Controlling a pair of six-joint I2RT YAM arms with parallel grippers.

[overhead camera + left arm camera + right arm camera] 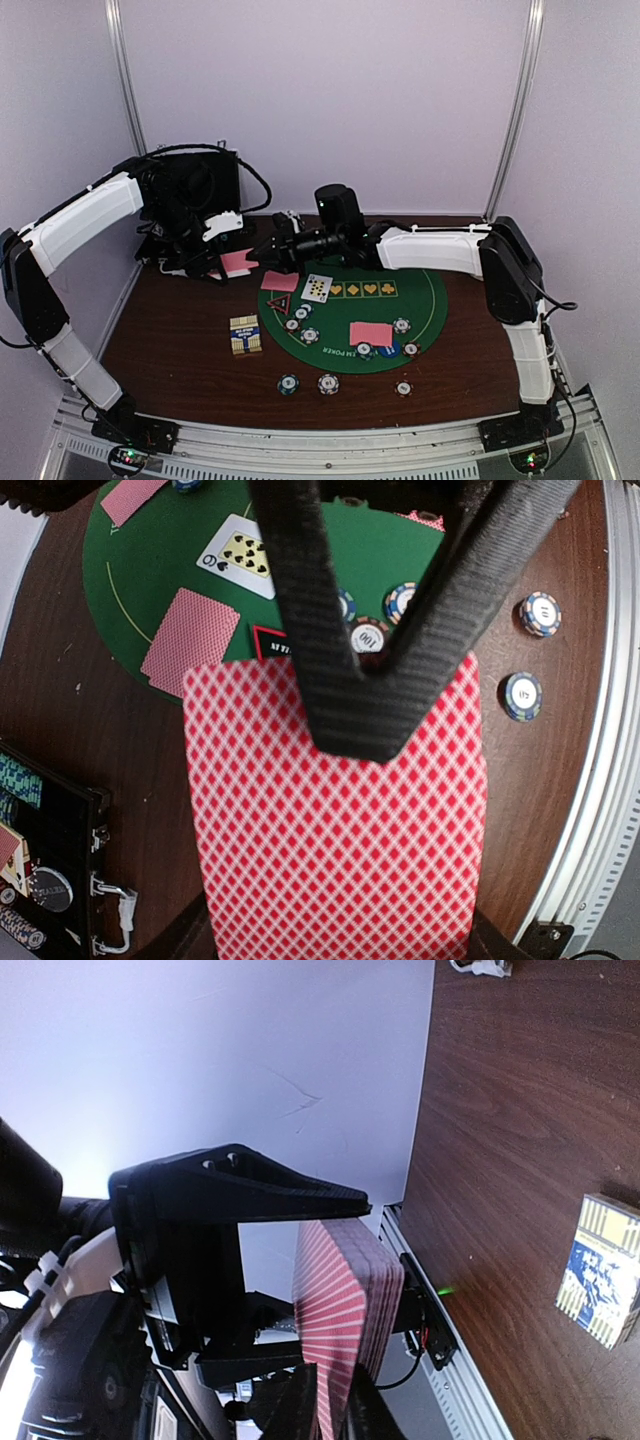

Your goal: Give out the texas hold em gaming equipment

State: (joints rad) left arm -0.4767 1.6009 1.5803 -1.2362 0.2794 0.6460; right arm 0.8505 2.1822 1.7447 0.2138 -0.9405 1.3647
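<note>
Two black left fingers [300,630] are pressed tight on a deck of cards [330,860]. One finger is on the pink back. The other must be under the deck, where I cannot see it. The deck is up in the air over the brown table [170,340], just beside the back left edge of the green mat [420,300].

The right fingers [306,1412] are at the end of the same deck. They look close together by its edge. I cannot tell if they are pinching a card yet.

I think the job right now is to take one card off the deck and put it on the mat. To do it well, the right fingers should grab only the top card, at its end, and not a bunch. The left fingers should hold the rest tight so the deck does not slip or spread out. The card should slide out flat, straight and slow. If two cards stick together, it is better to let go and try again.

Three pink cards [370,333] lie face down on the mat, well apart. A face-up card [317,288] lies between them. Little round chips [328,383] sit on the mat and on the table in front of it. A small card box [245,334] lies just beside the mat. A black case [200,190] stands at the back, behind the left arm.
</note>
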